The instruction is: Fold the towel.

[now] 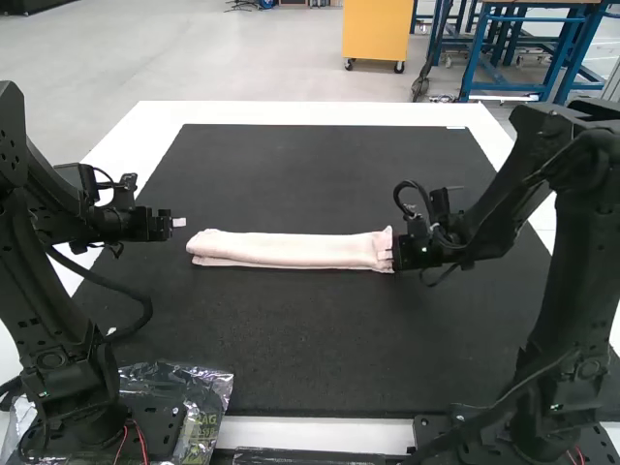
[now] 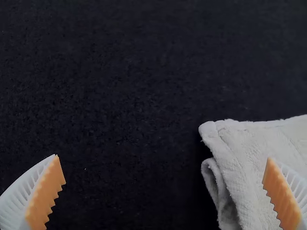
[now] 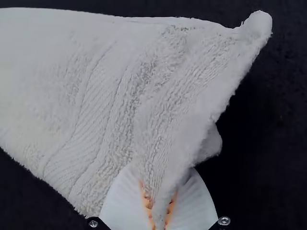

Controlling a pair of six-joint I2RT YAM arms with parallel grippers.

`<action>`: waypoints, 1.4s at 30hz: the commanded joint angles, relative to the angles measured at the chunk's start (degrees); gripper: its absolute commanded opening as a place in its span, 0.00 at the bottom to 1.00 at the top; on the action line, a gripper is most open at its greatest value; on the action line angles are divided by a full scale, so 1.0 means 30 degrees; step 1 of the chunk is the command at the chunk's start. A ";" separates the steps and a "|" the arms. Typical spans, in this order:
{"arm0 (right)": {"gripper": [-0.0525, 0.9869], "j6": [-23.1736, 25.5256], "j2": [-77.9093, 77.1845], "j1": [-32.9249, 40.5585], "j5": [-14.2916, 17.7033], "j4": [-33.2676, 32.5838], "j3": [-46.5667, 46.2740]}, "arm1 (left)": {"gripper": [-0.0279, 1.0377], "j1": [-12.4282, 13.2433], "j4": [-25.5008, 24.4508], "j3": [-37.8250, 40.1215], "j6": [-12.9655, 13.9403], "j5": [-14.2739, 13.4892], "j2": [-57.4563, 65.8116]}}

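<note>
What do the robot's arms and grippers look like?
The left arm and right arm are black and chunky, with bendy joints, black cables looping round and thin red wires near the bottom. The left gripper and right gripper each have two white, ribbed fingers with orange pads; the left one's look zigzaggy!

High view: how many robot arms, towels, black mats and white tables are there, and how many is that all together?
Robot arms: 2 (left arm, right arm)
Towel: 1
Black mat: 1
White table: 1
Total: 5
</note>
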 commanded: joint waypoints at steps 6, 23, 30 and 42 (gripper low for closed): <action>0.03 -0.0391 -0.3217 -0.2585 -0.1169 -0.1751 0.0214 | 0.94 -0.0022 0.0296 0.0052 -0.0050 0.0279 -0.0374; 0.03 -0.0596 -0.6000 -0.1179 -0.1228 -0.5178 0.1942 | 0.94 -0.0549 0.1057 0.0139 0.0009 0.0074 -0.0374; 0.03 0.0224 -0.4360 0.1985 -0.0671 -0.4417 0.2645 | 0.94 -0.0666 0.1321 0.0169 0.0126 0.0045 -0.0374; 0.03 0.1689 -0.1635 0.6087 0.0120 -0.2454 0.4696 | 0.94 -0.0578 0.1614 -0.0066 0.0097 0.0220 -0.0345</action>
